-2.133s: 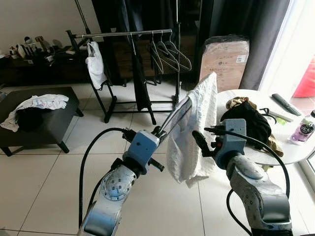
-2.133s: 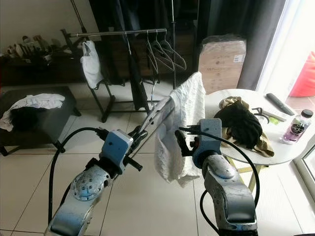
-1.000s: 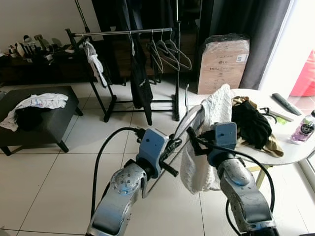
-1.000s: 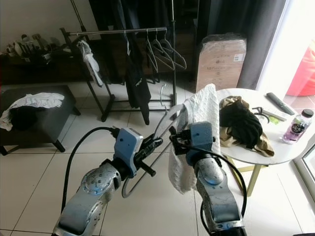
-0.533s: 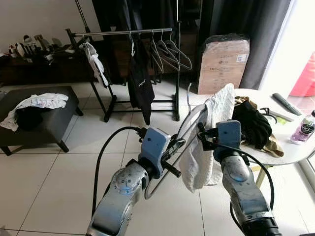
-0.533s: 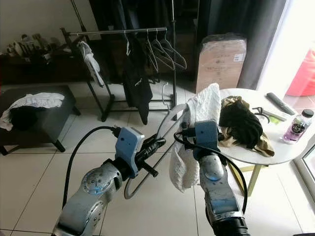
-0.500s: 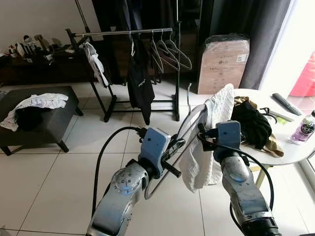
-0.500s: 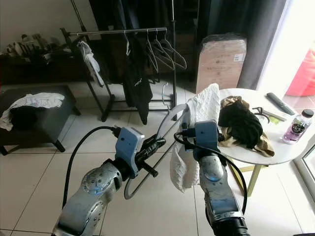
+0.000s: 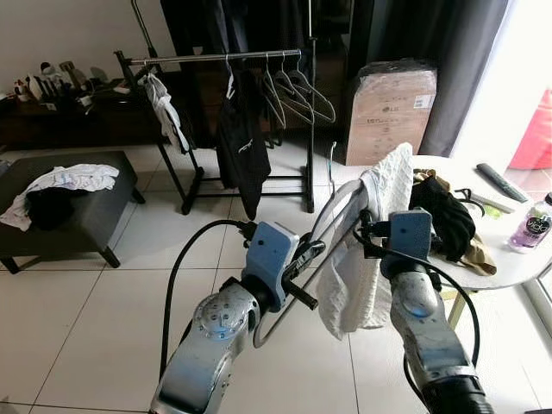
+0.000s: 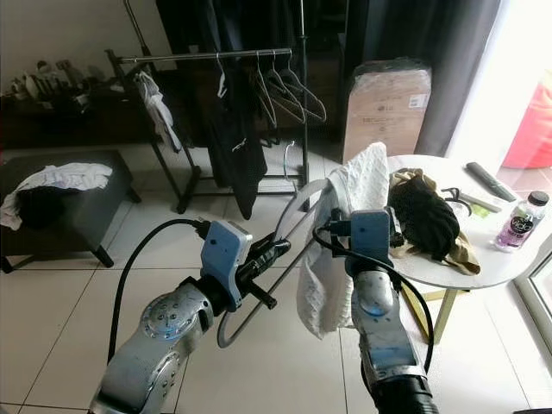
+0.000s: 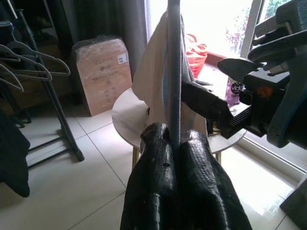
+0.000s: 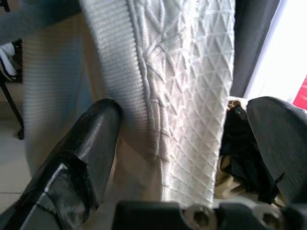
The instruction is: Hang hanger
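A grey wire hanger (image 9: 332, 226) slants up in front of me with a white knitted garment (image 9: 373, 259) draped over its upper end. My left gripper (image 9: 309, 254) is shut on the hanger's lower bar; in the left wrist view both black fingers (image 11: 156, 177) pinch the bar (image 11: 173, 72). My right gripper (image 9: 367, 237) stands open at the garment, one finger (image 12: 84, 153) on each side of the knit cloth (image 12: 187, 96). The clothes rack (image 9: 216, 58) stands farther back across the floor.
On the rack hang empty hangers (image 9: 297, 90), a black garment (image 9: 240, 142) and a white one (image 9: 168, 112). A round white table (image 9: 517, 263) at the right carries dark clothes (image 9: 444, 216), a bottle (image 9: 535, 228) and a remote (image 9: 500, 183). A cardboard box (image 9: 390, 108) stands behind; a low black table (image 9: 69, 216) is at the left.
My right gripper has shifted slightly along the garment. The left gripper and hanger have moved and turned a little. The black garment on the rack has swung a little.
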Controlling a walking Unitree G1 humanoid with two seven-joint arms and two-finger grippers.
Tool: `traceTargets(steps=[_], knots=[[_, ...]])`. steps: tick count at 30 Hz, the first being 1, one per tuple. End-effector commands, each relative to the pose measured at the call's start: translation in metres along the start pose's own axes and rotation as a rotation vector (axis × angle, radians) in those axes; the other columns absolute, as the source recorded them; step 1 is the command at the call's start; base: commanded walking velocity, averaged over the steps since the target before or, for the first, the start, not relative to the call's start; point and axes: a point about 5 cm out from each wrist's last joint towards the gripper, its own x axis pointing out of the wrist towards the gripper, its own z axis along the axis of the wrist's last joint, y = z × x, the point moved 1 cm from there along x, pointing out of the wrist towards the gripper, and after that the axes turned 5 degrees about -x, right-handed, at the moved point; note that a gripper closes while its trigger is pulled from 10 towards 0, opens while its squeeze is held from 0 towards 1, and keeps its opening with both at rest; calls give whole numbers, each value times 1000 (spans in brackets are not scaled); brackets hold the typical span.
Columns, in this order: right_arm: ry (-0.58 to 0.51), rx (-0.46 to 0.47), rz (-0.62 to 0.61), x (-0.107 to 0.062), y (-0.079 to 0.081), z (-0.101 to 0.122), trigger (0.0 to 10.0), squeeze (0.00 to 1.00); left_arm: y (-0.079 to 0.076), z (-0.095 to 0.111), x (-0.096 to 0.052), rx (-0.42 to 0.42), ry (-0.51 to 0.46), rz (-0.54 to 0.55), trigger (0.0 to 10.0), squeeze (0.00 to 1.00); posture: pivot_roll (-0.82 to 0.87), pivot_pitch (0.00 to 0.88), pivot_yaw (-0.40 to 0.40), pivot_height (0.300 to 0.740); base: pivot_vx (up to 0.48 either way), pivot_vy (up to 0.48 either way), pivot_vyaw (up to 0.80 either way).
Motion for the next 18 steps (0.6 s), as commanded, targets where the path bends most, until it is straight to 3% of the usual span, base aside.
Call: traceTargets(steps=[1,7,12,18], knots=[[-21,-4,5,3,4,5,10000,0,-2,18,1,13,-68,-18,10000,0,-44,99,58,740,0,0,0],[-41,-10,16,9,11,10,10000,0,-2,18,1,12,-68,-18,10000,0,-42,105,59,740,0,0,0],[-12,-25,-59,13,4,8,10000,0,-2,18,1,11,-67,-15,10000,0,-39,109,59,740,0,0,0],[33,-42,-66,14,3,-1,10000,0,-2,19,1,11,-68,-13,10000,0,-40,114,58,740,0,0,0]])
